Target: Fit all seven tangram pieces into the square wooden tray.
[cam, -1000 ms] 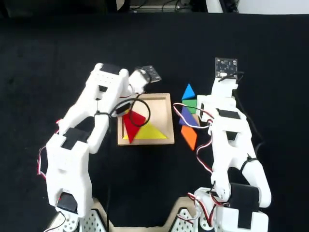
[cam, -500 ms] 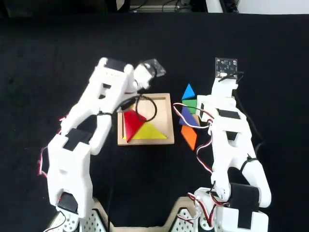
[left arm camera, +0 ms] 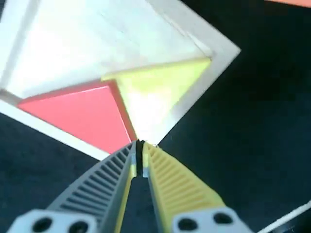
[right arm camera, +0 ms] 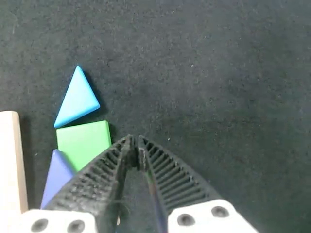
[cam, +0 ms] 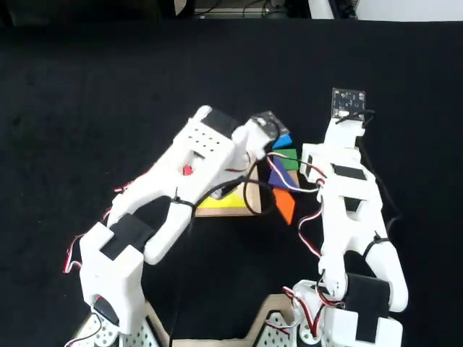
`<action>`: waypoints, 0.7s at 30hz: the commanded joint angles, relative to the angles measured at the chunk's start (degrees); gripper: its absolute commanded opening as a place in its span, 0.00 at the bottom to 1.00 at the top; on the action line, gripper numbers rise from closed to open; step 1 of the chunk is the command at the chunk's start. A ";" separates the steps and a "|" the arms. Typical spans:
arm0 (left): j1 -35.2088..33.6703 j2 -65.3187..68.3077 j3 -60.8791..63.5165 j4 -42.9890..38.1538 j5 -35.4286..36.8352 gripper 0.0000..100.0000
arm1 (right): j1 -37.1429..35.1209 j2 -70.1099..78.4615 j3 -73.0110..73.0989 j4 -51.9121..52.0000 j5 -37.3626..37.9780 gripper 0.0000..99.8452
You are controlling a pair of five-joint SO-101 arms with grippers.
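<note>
The square wooden tray (left arm camera: 221,51) holds a red triangle (left arm camera: 85,114) and a yellow triangle (left arm camera: 155,92) side by side. My left gripper (left arm camera: 141,156) is shut and empty, its tips just above the tray's rim where the two triangles meet. From above, the left arm (cam: 199,155) lies across the tray (cam: 251,202), leaving a strip of yellow triangle (cam: 221,202) showing. Right of the tray lie a light blue triangle (right arm camera: 77,99), a green square (right arm camera: 82,140) and a purple piece (right arm camera: 56,177). My right gripper (right arm camera: 132,145) is shut and empty beside the green square.
An orange piece (cam: 285,205) lies nearest the front in the row right of the tray, below the purple piece (cam: 278,173), green square (cam: 289,157) and light blue triangle (cam: 283,140). The right arm (cam: 347,195) stands just right of that row. Black cloth covers the table.
The left arm has swung right across the tray, and now hides the red triangle and most of the wood from above. The right arm has shifted slightly to the right.
</note>
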 commanded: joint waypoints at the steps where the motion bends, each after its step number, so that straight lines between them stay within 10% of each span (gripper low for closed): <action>1: -0.84 -3.08 7.25 -7.38 1.05 0.03 | 1.14 -0.22 -0.22 -1.05 -0.44 0.01; 21: -10.95 -4.04 5.93 -9.49 -1.85 0.03 | 1.14 -0.22 -0.22 -1.23 -0.44 0.01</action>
